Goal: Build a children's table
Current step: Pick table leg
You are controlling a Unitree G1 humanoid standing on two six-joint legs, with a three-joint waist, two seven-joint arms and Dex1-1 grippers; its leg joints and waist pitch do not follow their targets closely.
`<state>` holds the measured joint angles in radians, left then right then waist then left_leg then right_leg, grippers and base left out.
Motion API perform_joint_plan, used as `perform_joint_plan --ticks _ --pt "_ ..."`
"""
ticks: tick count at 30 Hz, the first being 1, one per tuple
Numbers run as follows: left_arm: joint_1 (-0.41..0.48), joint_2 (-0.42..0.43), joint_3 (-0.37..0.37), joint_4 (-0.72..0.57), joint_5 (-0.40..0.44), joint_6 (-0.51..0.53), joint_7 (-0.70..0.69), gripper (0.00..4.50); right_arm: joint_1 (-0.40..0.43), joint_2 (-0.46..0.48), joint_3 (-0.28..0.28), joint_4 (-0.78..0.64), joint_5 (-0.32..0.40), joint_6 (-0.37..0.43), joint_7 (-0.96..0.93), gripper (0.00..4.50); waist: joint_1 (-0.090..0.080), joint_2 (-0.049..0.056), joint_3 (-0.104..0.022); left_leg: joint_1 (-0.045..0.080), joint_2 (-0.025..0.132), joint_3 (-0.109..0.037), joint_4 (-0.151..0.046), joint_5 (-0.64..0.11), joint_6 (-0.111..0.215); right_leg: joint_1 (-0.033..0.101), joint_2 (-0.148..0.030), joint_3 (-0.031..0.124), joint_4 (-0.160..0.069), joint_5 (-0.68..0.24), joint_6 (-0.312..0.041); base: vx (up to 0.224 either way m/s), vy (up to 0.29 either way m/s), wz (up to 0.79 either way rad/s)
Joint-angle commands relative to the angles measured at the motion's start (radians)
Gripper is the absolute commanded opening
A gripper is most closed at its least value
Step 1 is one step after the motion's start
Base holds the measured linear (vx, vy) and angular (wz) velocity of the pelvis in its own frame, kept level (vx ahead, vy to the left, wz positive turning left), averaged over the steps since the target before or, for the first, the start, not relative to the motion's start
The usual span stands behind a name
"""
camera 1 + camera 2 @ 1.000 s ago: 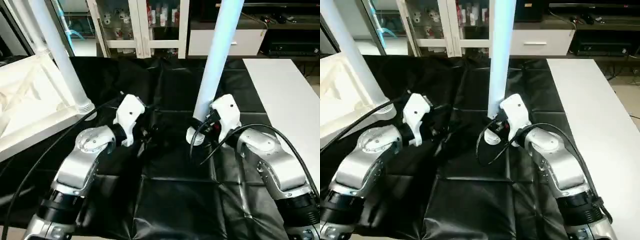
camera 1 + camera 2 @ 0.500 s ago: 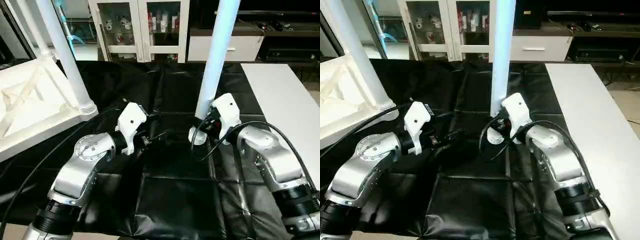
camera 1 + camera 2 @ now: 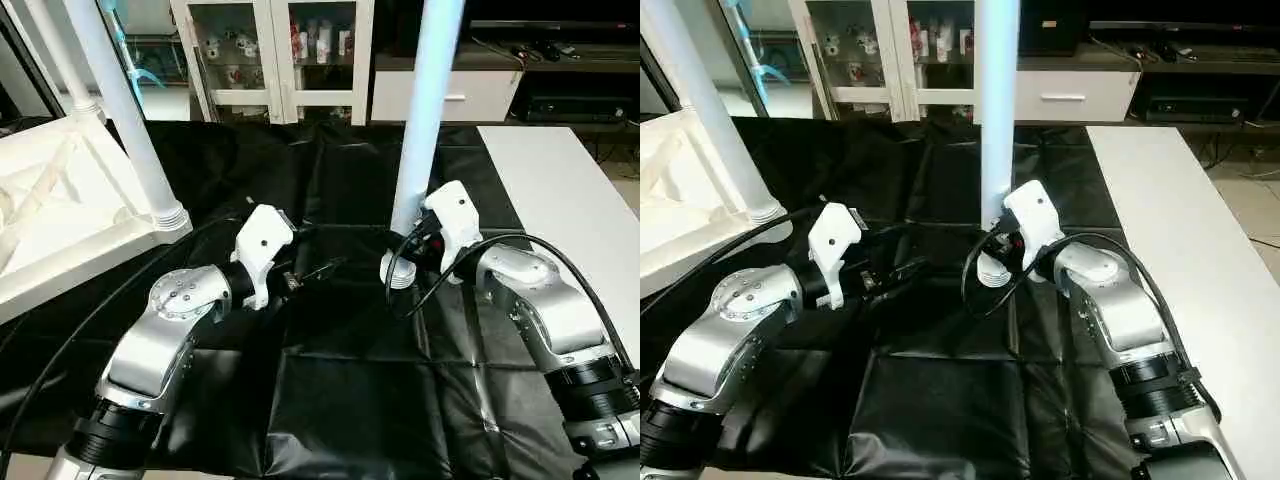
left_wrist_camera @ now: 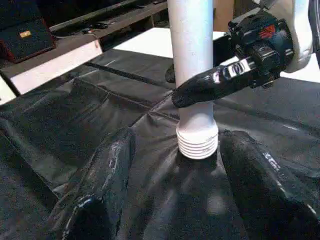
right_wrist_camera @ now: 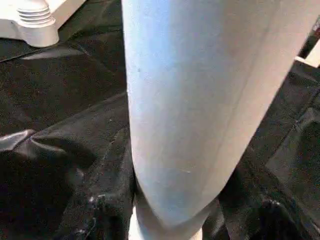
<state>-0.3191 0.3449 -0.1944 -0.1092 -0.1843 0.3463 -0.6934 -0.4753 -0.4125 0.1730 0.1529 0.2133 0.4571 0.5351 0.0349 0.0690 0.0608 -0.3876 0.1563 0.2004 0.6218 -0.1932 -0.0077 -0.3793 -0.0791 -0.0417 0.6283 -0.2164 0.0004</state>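
Risk: the leg point(image 3: 425, 110), upright with its ribbed end touching the black cloth point(image 3: 350, 400), is gripped only near its base; a long tube so held could tip or slip, judged from its height above the grip.
Right gripper point(image 4: 200, 90): jaws clamped on the leg, forearm reaching in from 4 o'clock.
Left gripper point(image 3: 305, 272): jaws parted, empty, aimed at 3 o'clock toward the leg.
Tabletop point(image 3: 60, 200): at 10 o'clock, underside up, two legs point(image 3: 120, 110) socketed.

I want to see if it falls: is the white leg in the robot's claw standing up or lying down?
Standing up. The leg rises straight from the black cover, gripped by the right claw.
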Motion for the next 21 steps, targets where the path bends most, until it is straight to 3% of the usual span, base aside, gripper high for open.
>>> perform_joint_plan --ticks 1,8,10,12,16,21 --pt "-0.003 0.012 0.006 -0.021 -0.001 0.013 -0.001 3.10 0.005 -0.003 0.010 0.047 -0.034 0.027 0.002 2.13 0.000 -0.016 -0.062 0.022 0.068 -0.041 -0.089 -0.257 -0.018 0.021 -0.068 0.045 -0.089 -0.246 -0.203 0.000 0.000 0.00" --pt "-0.011 0.012 0.008 -0.012 0.003 0.008 0.002 3.10 -0.001 0.004 -0.008 0.059 -0.022 0.028 0.006 2.13 0.000 -0.017 -0.060 0.021 0.068 -0.041 -0.090 -0.258 -0.014 0.021 -0.068 0.045 -0.090 -0.261 -0.201 0.000 0.000 0.00" --pt "-0.012 0.012 0.008 -0.010 0.004 0.006 0.003 3.10 -0.002 0.008 -0.013 0.061 -0.017 0.030 0.008 2.53 0.000 -0.017 -0.060 0.023 0.068 -0.042 -0.091 -0.276 -0.020 0.020 -0.068 0.045 -0.092 -0.284 -0.197 0.000 0.000 0.00" --pt "-0.013 0.013 0.008 -0.012 0.004 0.008 0.003 3.10 -0.003 0.011 -0.013 0.064 -0.025 0.028 0.001 2.55 0.000 -0.016 -0.060 0.024 0.068 -0.042 -0.091 -0.277 -0.025 0.019 -0.068 0.045 -0.092 -0.286 -0.199 0.000 0.000 0.00" --pt "-0.015 0.017 0.011 -0.013 0.002 0.010 0.001 3.10 -0.005 0.018 -0.012 0.072 -0.036 0.023 -0.003 2.55 0.002 -0.012 -0.066 0.019 0.068 -0.041 -0.087 -0.223 -0.012 0.022 -0.067 0.044 -0.083 -0.189 -0.214 0.000 0.000 0.00" --pt "-0.018 0.018 0.011 -0.008 0.004 0.006 -0.001 3.10 -0.005 0.016 -0.016 0.070 -0.042 0.021 -0.004 2.55 0.003 -0.013 -0.067 0.018 0.068 -0.038 -0.084 -0.199 0.004 0.026 -0.068 0.044 -0.081 -0.154 -0.230 0.000 0.000 0.00"
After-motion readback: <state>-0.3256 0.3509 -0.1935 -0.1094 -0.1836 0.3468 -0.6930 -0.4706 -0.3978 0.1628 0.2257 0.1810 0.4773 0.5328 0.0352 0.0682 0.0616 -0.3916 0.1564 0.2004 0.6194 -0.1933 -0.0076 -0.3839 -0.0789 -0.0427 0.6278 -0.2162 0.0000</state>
